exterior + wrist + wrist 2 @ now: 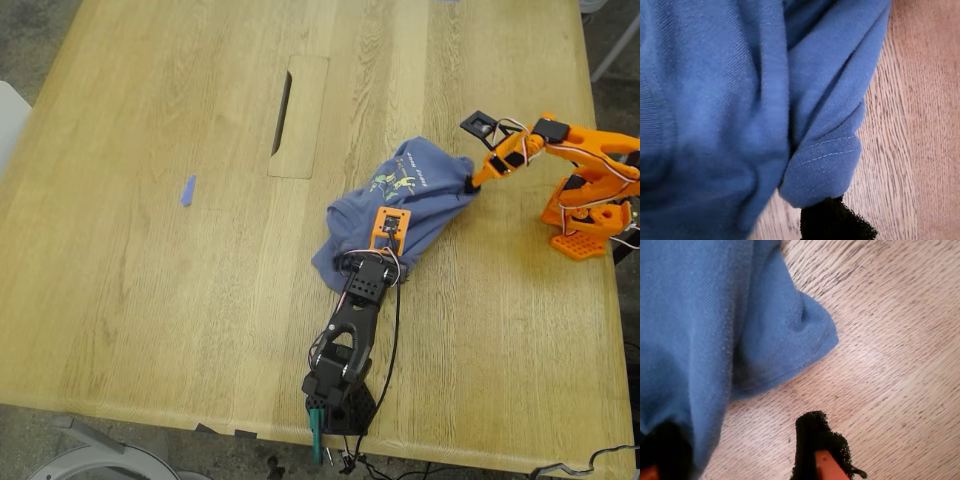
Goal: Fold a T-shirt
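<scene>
The blue-purple T-shirt point(420, 195) lies crumpled in a heap on the wooden table point(150, 280), its small green-and-yellow print point(397, 182) facing up. The black arm reaches over the heap's near side. My first gripper point(385, 250) is down in the cloth there. Its wrist view is filled with the T-shirt point(715, 100), and a stitched hem corner point(822, 170) rests against one black pad point(837, 222); the other finger is hidden. The orange arm's second gripper point(471, 183) touches the heap's edge on the exterior view's right. My second gripper point(737, 432) is open, with the T-shirt point(695, 330) draped over one finger.
A rectangular cable hatch with a dark slot point(298, 117) is set into the table behind the shirt. A small blue scrap point(188, 190) lies towards the exterior view's left. The orange arm's base point(585, 215) and the black arm's base point(338, 395) stand near the table's edges.
</scene>
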### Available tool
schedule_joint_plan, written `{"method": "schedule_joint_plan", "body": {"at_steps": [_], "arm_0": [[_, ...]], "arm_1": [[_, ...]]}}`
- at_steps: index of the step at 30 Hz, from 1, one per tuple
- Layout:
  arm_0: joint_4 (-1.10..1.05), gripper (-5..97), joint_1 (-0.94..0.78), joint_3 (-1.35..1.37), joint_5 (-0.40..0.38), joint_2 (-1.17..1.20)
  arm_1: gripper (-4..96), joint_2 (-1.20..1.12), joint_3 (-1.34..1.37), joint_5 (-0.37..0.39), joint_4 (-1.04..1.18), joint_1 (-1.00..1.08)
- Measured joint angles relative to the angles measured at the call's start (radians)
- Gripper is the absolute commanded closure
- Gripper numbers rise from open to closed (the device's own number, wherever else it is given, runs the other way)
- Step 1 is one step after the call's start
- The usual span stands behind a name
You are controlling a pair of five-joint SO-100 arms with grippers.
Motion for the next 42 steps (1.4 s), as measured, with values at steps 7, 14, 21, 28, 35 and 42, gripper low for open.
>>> {"method": "schedule_joint_plan", "body": {"at_steps": [7, 14, 21, 28, 35, 42], "arm_0": [[0.018, 9, -0.015, -0.009, -0.011, 0.0], [0.235, 3, -0.003, -0.169, -0.049, 0.0], [0.388, 4, 0.13, -0.31, -0.094, -0.025], [0.103, 30, 0.04, -0.291, -0.057, -0.081], [-0.295, 55, -0.176, -0.107, -0.048, -0.133], [-0.646, 62, -0.299, -0.083, -0.046, -0.364]], "arm_1": [[54.4, 0.018, -0.052, 0.008, 0.011, 0.029], [52.1, 0.121, -0.084, 0.051, 0.144, -0.005], [57.5, 0.121, -0.166, 0.055, 0.161, -0.014], [91.0, -0.058, -0.285, 0.049, 0.021, -0.086], [91.1, -0.244, -0.353, 0.044, -0.114, -0.189], [91.2, -0.351, -0.388, 0.035, -0.186, -0.244]]}}
